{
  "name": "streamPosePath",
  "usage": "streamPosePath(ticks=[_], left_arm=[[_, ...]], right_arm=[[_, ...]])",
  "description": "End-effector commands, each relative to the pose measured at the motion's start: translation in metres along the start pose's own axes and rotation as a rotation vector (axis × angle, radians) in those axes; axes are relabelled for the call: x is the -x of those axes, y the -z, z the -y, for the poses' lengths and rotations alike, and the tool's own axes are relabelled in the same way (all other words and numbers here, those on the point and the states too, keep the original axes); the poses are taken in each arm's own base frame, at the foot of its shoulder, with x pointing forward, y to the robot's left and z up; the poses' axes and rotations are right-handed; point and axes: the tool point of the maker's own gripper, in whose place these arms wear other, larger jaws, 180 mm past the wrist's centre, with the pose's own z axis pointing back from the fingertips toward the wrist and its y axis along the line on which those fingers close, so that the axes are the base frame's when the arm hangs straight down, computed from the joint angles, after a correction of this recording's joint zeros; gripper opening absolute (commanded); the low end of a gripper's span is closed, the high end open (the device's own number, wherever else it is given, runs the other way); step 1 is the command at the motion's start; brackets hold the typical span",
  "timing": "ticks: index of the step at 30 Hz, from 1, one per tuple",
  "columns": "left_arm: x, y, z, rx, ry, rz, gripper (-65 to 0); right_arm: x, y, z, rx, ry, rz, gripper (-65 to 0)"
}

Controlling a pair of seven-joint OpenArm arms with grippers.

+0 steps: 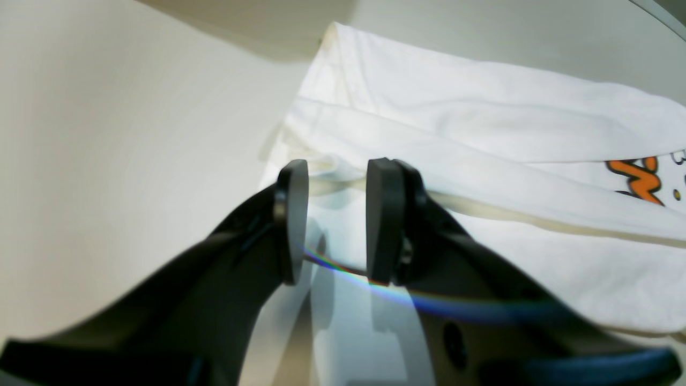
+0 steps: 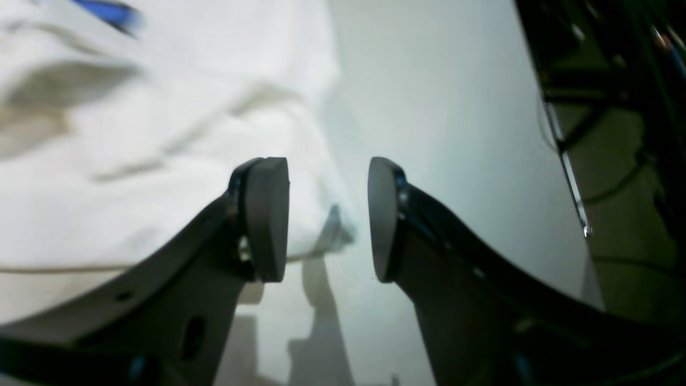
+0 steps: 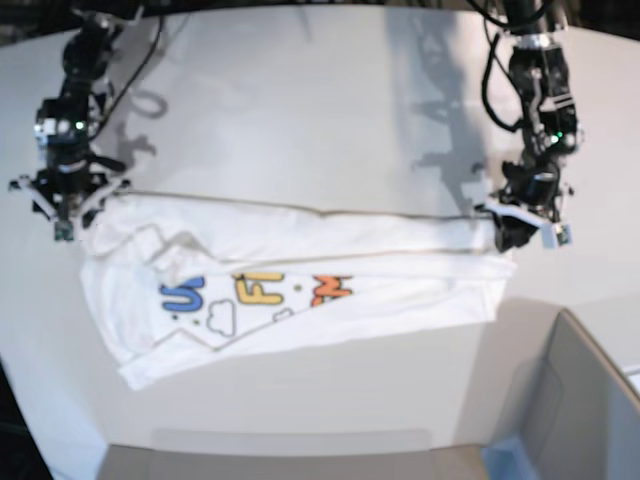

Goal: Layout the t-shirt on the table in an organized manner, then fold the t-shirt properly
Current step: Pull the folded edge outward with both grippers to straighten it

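The t-shirt [image 3: 300, 280] lies spread across the tabletop [image 3: 300, 100]. The left end effector [image 1: 336, 214], pads parted and holding nothing, hovers over one end; the right end effector [image 2: 328, 217], also parted and empty, over the other.

- Bright light from above; arm shadows fall on the table [image 3: 320, 110].
- Right wrist view is blurry.
- A rainbow glare streak crosses the left wrist view's lower middle.
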Motion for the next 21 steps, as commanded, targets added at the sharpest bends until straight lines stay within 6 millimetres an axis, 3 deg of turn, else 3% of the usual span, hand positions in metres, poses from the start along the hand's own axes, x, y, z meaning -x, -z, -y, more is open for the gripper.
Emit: streamPosePath(ticks=[1, 3, 10, 14, 17, 21], left_arm=[[-0.013, -0.002, -0.001, 0.003, 0.013, 0.041, -45.5], [-0.011, -0.003, -0.002, 0.001, 0.013, 0.035, -45.5], [-0.009, -0.004, -0.001, 0.002, 0.010, 0.032, -45.5], [-0.008, -0.004, -0.002, 0.001, 0.010, 0.031, -45.5], [-0.008, -0.004, -0.001, 0.002, 0.008, 0.031, -45.5], [-0.002, -0.006, 0.005, 0.010, -0.006, 0.026, -45.4]], right_arm=[[-0.013, 0.000, 0.010, 0.012, 0.008, 0.047, -40.3], [-0.014, 0.001, 0.023, 0.006, 0.017, 0.051, -40.3], [0.000, 0.009, 0.042, -0.132, 0.025, 0.044, -40.1], [0.016, 0.012, 0.038, -0.182, 0.012, 0.008, -38.8], [0.032, 0.014, 0.036, -0.187, -0.003, -0.070, -33.7], [0.036, 0.014, 0.036, -0.187, -0.006, -0.099, -29.8]])
